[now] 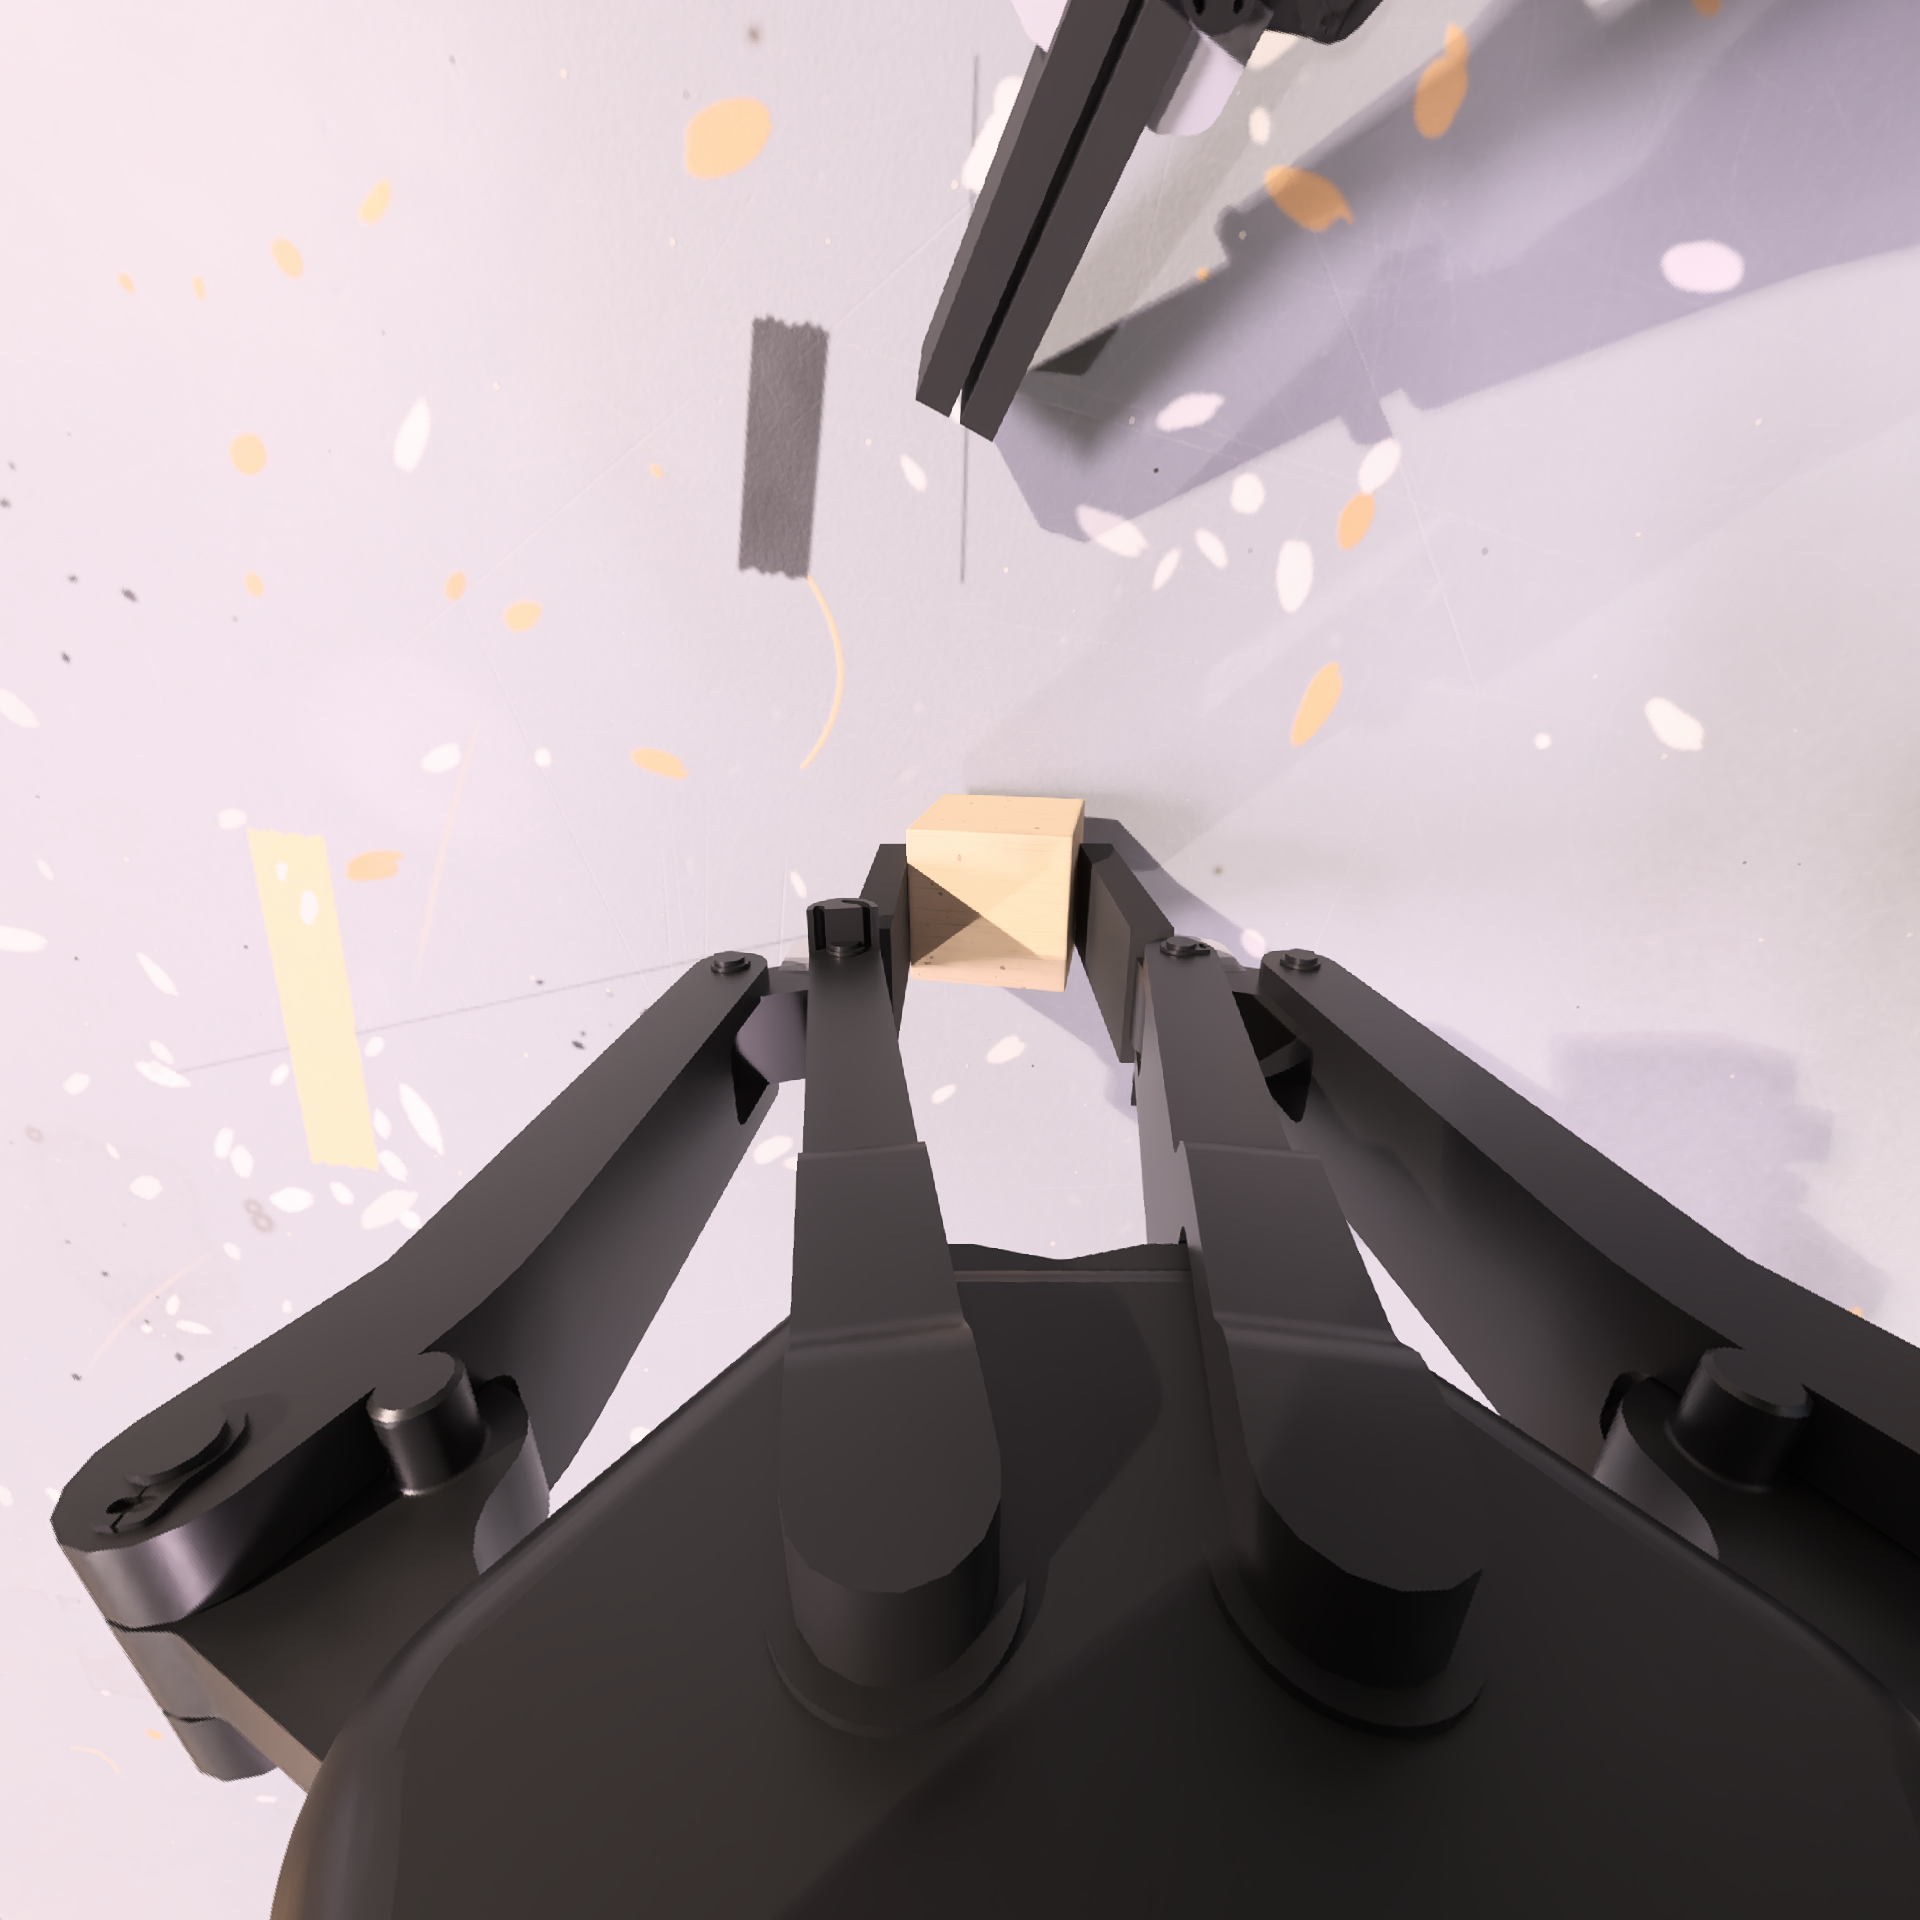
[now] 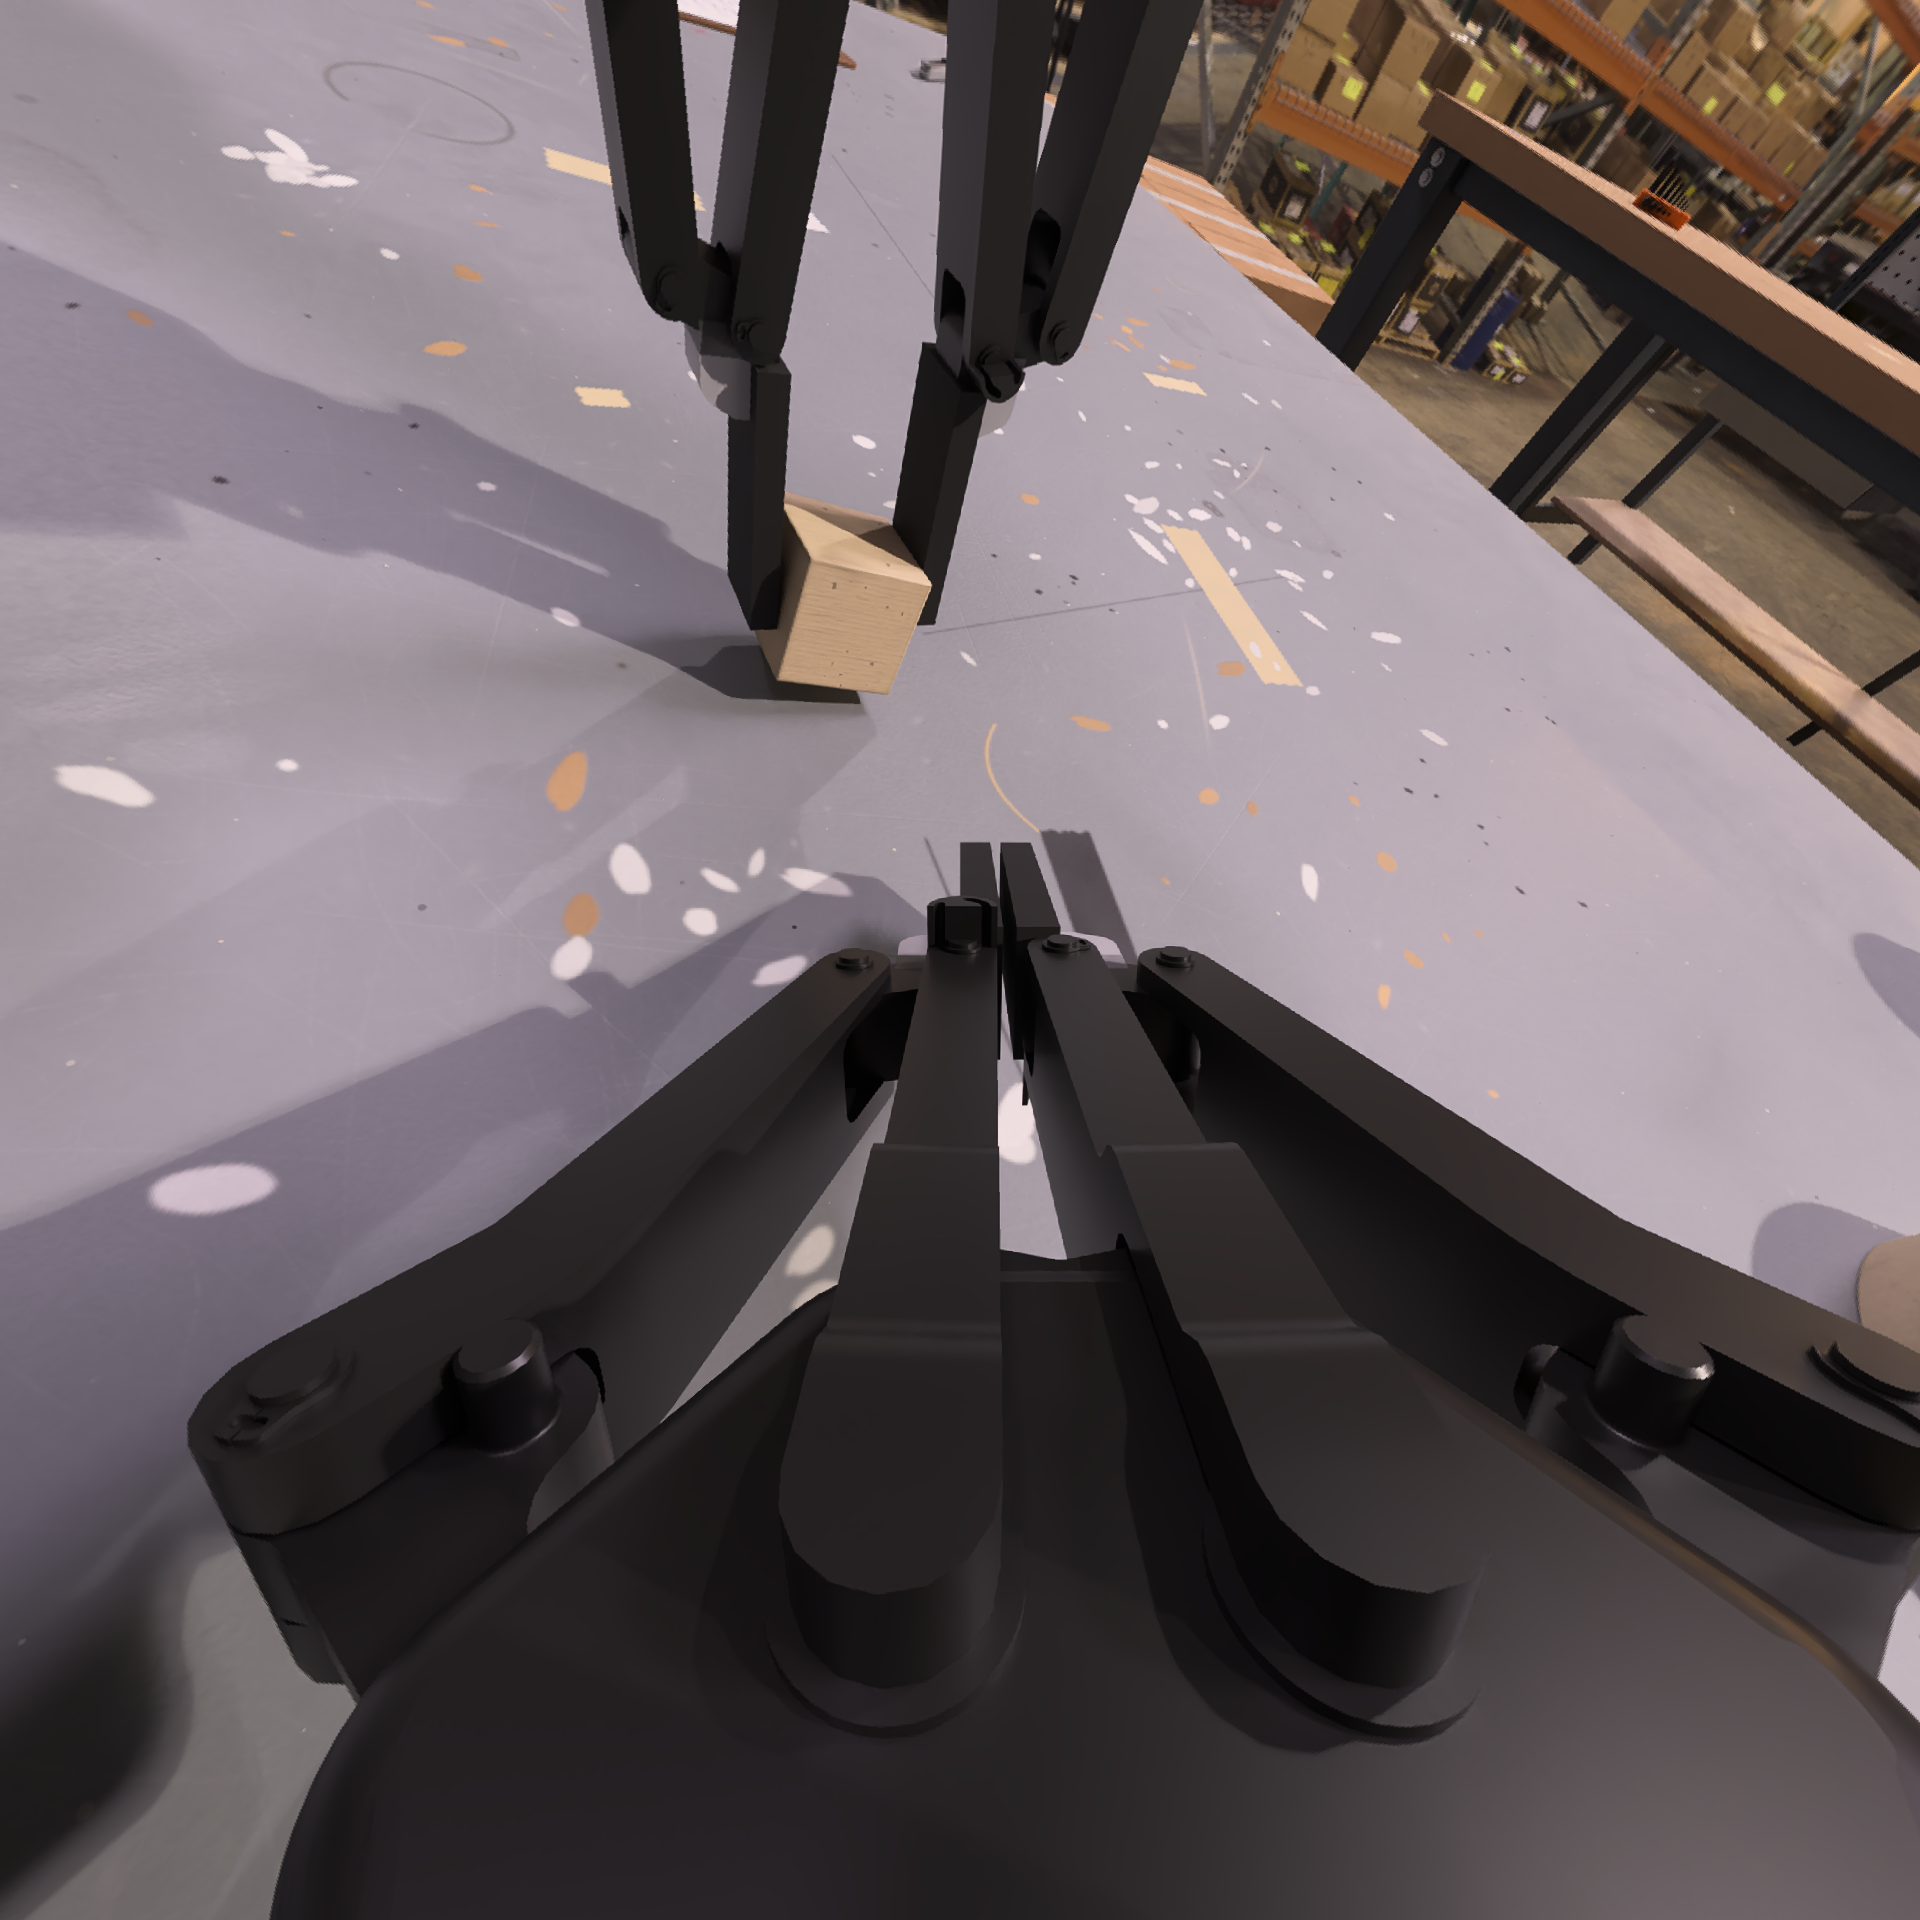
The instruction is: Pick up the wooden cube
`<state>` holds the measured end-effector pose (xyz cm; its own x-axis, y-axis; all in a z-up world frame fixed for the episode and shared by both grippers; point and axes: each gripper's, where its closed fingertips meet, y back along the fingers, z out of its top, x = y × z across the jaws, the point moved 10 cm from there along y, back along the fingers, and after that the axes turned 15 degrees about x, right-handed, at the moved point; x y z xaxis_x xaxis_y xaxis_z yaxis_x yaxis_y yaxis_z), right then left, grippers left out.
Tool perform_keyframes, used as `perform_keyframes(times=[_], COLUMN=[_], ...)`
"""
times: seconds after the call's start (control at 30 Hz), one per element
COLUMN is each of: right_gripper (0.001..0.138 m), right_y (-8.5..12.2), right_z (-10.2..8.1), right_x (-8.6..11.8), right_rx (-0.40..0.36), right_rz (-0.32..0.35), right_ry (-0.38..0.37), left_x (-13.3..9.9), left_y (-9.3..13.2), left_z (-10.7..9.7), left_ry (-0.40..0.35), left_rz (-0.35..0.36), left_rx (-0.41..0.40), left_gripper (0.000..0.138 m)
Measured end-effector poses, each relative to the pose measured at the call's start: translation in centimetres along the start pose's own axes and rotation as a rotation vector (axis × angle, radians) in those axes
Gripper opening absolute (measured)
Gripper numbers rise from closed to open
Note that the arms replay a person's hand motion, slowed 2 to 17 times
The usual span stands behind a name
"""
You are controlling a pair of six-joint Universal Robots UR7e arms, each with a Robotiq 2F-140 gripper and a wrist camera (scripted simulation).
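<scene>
The wooden cube [image 1: 992, 904] is a pale block that sits between the two fingers of my left gripper [image 1: 992, 862], which is shut on it. In the right wrist view the cube [image 2: 852, 623] looks slightly tilted in the left gripper [image 2: 844, 608], right at the grey table top [image 2: 312, 727]; I cannot tell whether it touches the surface. My right gripper [image 2: 1003, 862] is shut and empty, low over the table a short way from the cube. It also shows in the left wrist view [image 1: 961, 410], beyond the cube.
The table is speckled with white and orange paint spots and bears a grey tape strip [image 1: 781, 447] and a yellow one [image 1: 312, 997]. Its edge [image 2: 1558, 582] runs on the right. Beyond stand a brown workbench [image 2: 1714, 301] and shelves of boxes [image 2: 1455, 73].
</scene>
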<state>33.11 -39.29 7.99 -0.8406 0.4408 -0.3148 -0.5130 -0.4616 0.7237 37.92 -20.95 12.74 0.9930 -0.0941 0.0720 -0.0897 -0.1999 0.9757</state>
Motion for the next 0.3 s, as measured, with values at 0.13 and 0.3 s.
perform_keyframes(times=[0.13, 0.3], right_gripper=[0.002, 0.002], right_y=[0.01, 0.0], right_z=[0.0, 0.0], right_x=[-0.01, 0.0], right_rx=[-0.001, 0.0], right_rz=[0.002, 0.002], right_ry=[-0.001, 0.002], left_x=[-0.03, -0.12], left_y=[-0.35, -0.36], left_z=[0.03, 0.26], left_ry=[0.006, 0.004], left_rz=[0.0, 0.01], left_rx=[0.012, 0.021], left_gripper=[0.043, 0.043])
